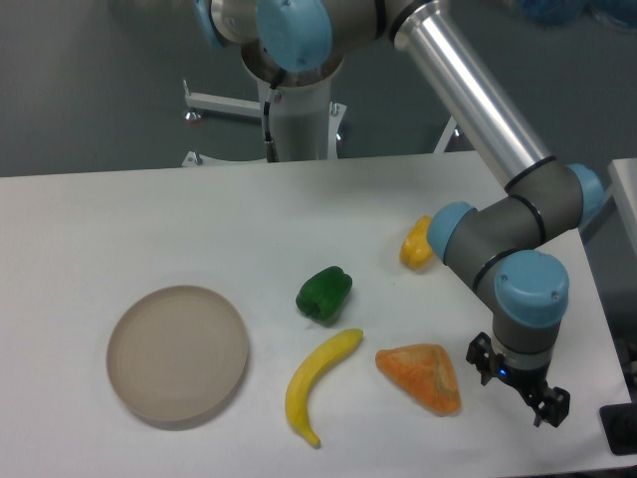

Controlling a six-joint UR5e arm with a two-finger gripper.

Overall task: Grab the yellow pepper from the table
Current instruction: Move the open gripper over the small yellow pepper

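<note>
The end effector (518, 386) hangs low over the near right part of the white worktop (149, 214), just right of the orange wedge (422, 375). Its two dark fingers (482, 359) stand apart with nothing between them, so it is open and holding nothing.

The yellow pepper (415, 246) lies on the worktop farther back, partly hidden behind the arm's (478, 95) grey-and-blue elbow joint; only its left part shows. It is well apart from the end effector.

Left of it, near the middle of the worktop, sits the green pepper (323, 293). In front of that lies the banana (317, 382), curved, its upper end pointing toward the wedge without touching it. A round tan plate (177, 354) rests on the near left side, apart from everything else. The arm reaches in from its base (299, 110) behind the far edge.
</note>
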